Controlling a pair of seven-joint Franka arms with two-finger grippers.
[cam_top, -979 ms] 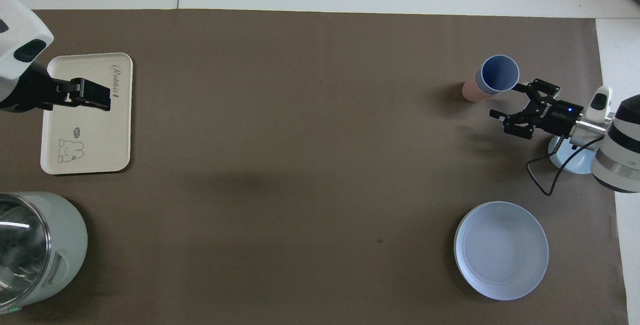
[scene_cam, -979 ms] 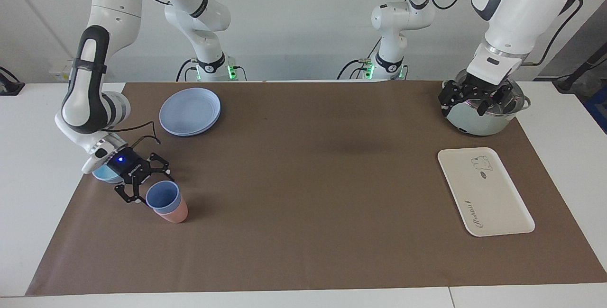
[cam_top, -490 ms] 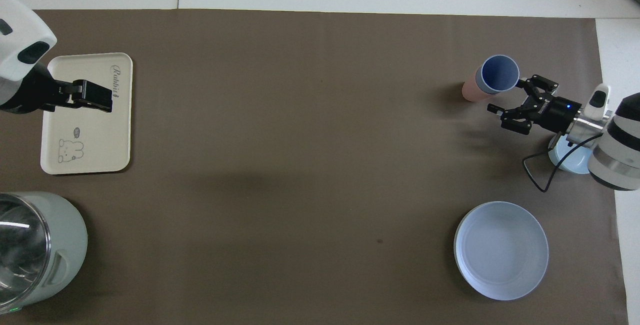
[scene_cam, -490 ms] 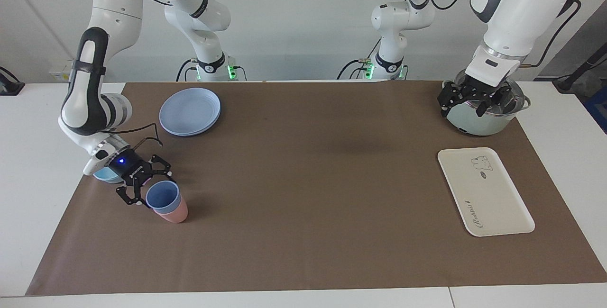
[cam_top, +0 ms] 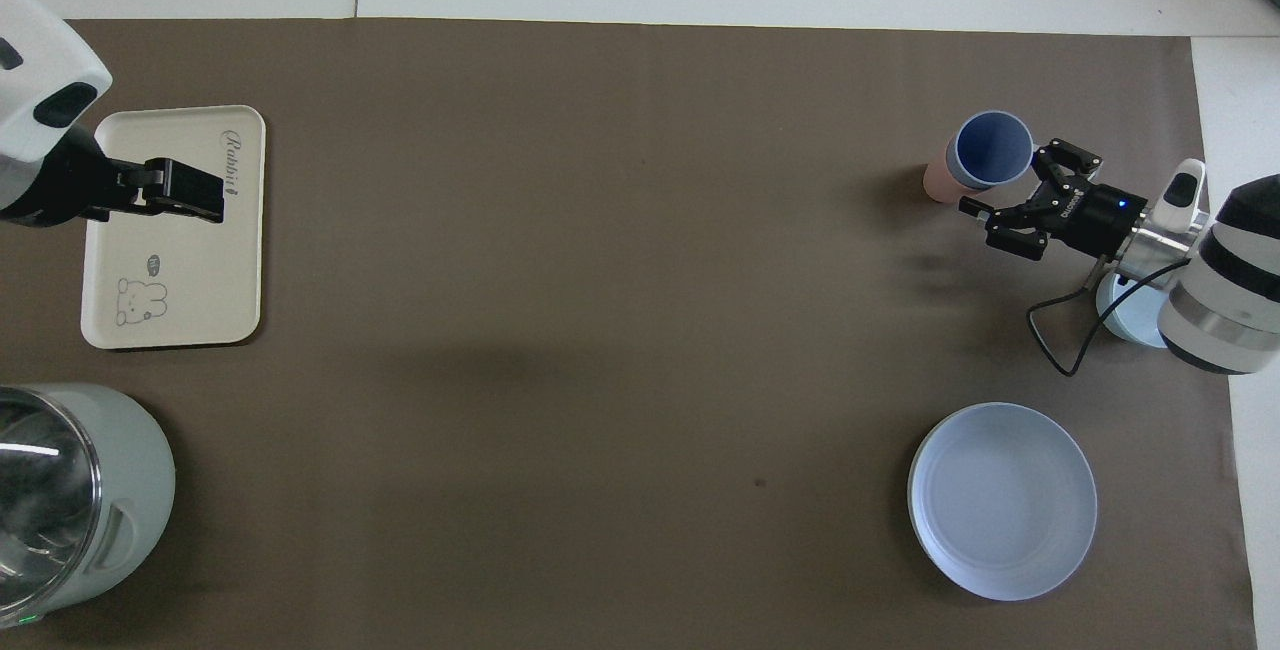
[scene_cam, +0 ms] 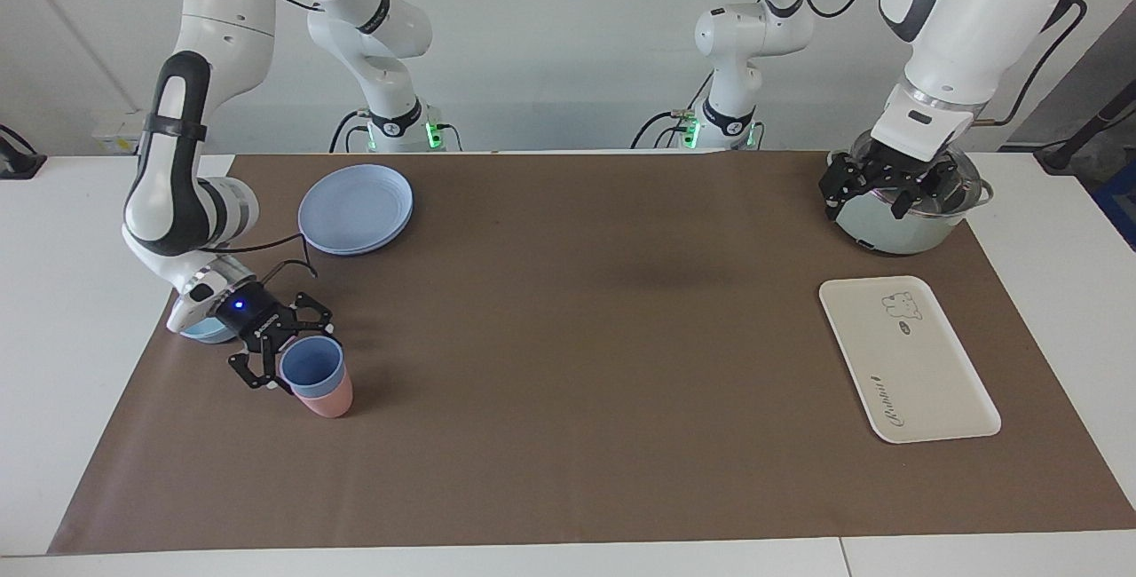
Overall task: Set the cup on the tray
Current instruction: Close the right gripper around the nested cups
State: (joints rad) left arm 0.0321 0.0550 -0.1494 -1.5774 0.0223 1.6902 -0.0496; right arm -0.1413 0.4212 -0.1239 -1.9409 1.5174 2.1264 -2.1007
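Observation:
The periwinkle-blue cup (scene_cam: 311,365) stands nested in a salmon-pink cup (scene_cam: 326,401) toward the right arm's end of the table; it also shows in the overhead view (cam_top: 992,147). My right gripper (scene_cam: 296,356) is open and low at the cup's side, one finger on each side of its rim edge (cam_top: 1003,178). The cream tray (scene_cam: 907,362) lies flat at the left arm's end (cam_top: 172,270). My left gripper (scene_cam: 870,198) is open and empty, waiting in the air in front of the pot.
A pale green pot (scene_cam: 898,231) with a glass lid stands nearer to the robots than the tray. Round blue plates (scene_cam: 356,208) lie nearer to the robots than the cups. A light-blue bowl (scene_cam: 206,330) sits under the right wrist.
My right gripper has moved in toward the blue cup until its open fingers straddle the cup's edge. The cup has shifted very slightly. The left arm has barely moved.

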